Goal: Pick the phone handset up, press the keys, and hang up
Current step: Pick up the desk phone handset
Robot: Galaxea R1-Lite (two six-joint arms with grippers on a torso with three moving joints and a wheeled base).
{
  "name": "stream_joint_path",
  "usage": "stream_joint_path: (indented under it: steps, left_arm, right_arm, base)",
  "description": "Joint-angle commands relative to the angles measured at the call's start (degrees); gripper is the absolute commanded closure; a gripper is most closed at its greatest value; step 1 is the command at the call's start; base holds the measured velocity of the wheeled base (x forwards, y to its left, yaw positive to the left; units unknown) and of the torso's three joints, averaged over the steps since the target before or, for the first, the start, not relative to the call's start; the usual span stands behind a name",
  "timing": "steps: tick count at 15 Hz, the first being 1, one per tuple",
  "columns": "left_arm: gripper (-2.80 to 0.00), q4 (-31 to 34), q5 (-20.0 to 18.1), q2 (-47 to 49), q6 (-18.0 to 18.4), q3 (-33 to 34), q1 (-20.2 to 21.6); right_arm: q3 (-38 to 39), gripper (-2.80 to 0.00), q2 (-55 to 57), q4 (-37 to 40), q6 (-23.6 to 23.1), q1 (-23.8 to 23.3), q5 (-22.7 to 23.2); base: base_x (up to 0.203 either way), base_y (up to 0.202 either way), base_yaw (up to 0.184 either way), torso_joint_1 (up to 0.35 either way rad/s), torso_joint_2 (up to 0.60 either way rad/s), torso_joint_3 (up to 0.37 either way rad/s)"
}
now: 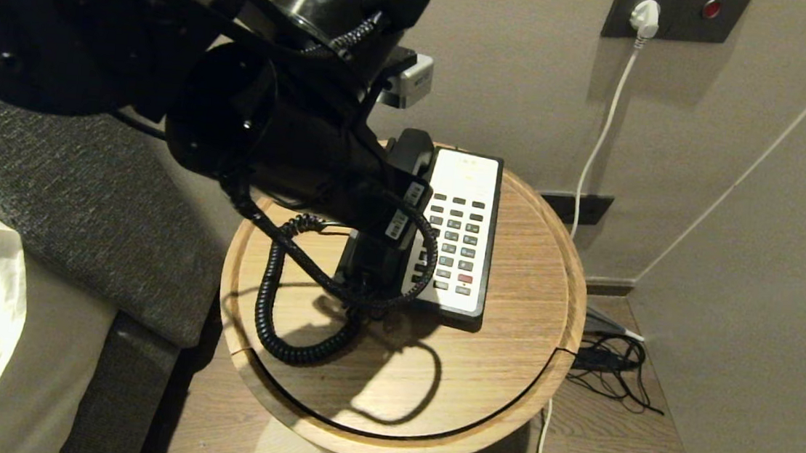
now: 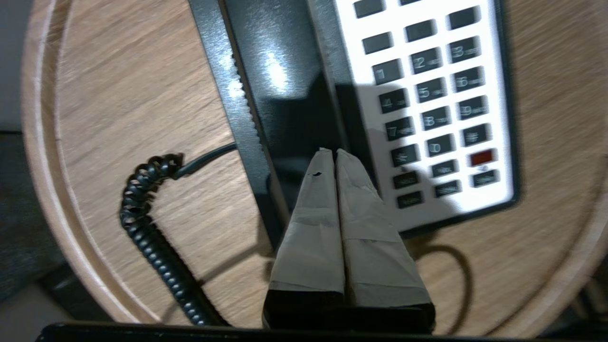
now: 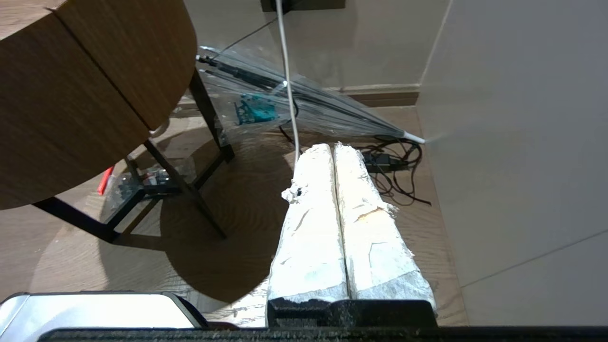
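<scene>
While the phone handset (image 2: 280,90) lies in its cradle along the left side of the phone base (image 1: 457,235), the left gripper (image 2: 331,154) hovers over its lower end with both taped fingers (image 2: 313,213) pressed together, holding nothing. To lift the handset well, the jaws should likely spread first, straddle the slim body across its width, then clamp near the middle. A slip sideways could strike the keypad (image 2: 427,109) just beside it. The coiled cord (image 1: 273,295) loops across the round wooden table (image 1: 507,367) and may drag. Slightly above table-top height, the right gripper (image 3: 335,149) hangs clenched and empty above the floor, near a transparent umbrella (image 3: 304,107).
</scene>
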Motion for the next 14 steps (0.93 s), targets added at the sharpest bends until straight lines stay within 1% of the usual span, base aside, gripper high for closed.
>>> stream_joint_path:
  steps: [1,2,4,8,10,11,13,14]
  left_arm:
    - [-2.80,0.57,1.28,0.84,0.83,-0.74,-0.10]
    - [-2.80,0.73,1.71,0.75,1.43,-1.54,-0.18]
    - [-2.80,1.54,3.80,-0.38,1.33,-2.07,-1.27]
    - [-2.80,1.78,4.35,-1.35,0.68,-1.59,-1.59]
    - [-2.80,1.16,6.71,0.74,-2.44,-2.96,-1.43]
    - [-2.80,0.91,7.85,1.91,-4.63,-3.29,-1.42]
    - [-2.80,0.92,8.43,3.21,-9.49,-3.26,-1.42]
    - [-2.80,0.86,8.58,3.89,-10.42,-3.26,-1.42]
  right_arm:
    - [0.01,0.00,0.06,-0.02,-0.05,0.06,0.02]
    - [0.01,0.00,0.06,-0.02,-0.05,0.06,0.02]
    - [0.01,0.00,0.06,-0.02,-0.05,0.06,0.02]
    - [0.01,0.00,0.06,-0.02,-0.05,0.06,0.02]
    - [0.01,0.00,0.06,-0.02,-0.05,0.06,0.02]
    - [0.01,0.00,0.06,-0.02,-0.05,0.06,0.02]
    - [0.01,0.00,0.06,-0.02,-0.05,0.06,0.02]
    - [0.01,0.00,0.06,-0.02,-0.05,0.06,0.02]
  base:
    - [0.000,0.000,0.000,0.000,0.00,0.000]
    - [0.000,0.000,0.000,0.000,0.00,0.000]
    - [0.000,0.000,0.000,0.000,0.00,0.000]
    - [0.000,0.000,0.000,0.000,0.00,0.000]
    - [0.000,0.000,0.000,0.000,0.00,0.000]
    - [0.000,0.000,0.000,0.000,0.00,0.000]
    - [0.000,0.000,0.000,0.000,0.00,0.000]
    - [0.000,0.000,0.000,0.000,0.00,0.000]
